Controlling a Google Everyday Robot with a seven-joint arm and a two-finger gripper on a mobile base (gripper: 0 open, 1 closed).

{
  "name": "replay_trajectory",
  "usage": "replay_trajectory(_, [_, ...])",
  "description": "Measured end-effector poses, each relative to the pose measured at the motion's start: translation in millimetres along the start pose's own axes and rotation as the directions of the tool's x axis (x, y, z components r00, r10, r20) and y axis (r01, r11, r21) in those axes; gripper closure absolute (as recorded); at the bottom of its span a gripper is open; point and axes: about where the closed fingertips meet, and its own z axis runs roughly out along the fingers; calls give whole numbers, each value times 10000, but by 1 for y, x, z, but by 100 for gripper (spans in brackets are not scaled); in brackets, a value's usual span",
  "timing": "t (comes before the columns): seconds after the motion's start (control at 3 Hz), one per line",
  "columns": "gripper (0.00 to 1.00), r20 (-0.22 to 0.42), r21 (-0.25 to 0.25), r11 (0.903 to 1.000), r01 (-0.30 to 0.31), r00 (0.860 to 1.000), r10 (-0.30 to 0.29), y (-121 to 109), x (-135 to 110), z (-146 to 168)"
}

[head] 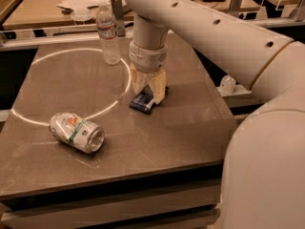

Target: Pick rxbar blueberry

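Observation:
The rxbar blueberry (142, 101), a flat dark navy wrapper, lies on the brown table (190, 123) just right of the middle. My gripper (149, 90) points straight down over the bar's far end. Its two tan fingers (138, 82) stand close together on either side of the bar, closing on it. The near end of the bar sticks out toward the front left and rests on the table. The bar's far end is hidden by the fingers.
A silver-green soda can (76, 132) lies on its side at the front left. A clear water bottle (108, 33) stands at the back, left of the arm. A bright ring of light crosses the tabletop. Cluttered desks stand behind.

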Motion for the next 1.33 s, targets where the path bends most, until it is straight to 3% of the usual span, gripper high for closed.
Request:
replay_trajectory(0.33, [94,0,0,10000,0,10000,0,0,0,-3])
replay_trajectory(0.67, [100,63,154,9999,14,10000,-15,0,-5,-9])
replay_trajectory(1.0, [100,490,1169,9931,90,9987,-148,5,-34,-48])
replay_trajectory(1.33, [100,1208,2145,9767,-11,9924,-254,5,-52,-79])
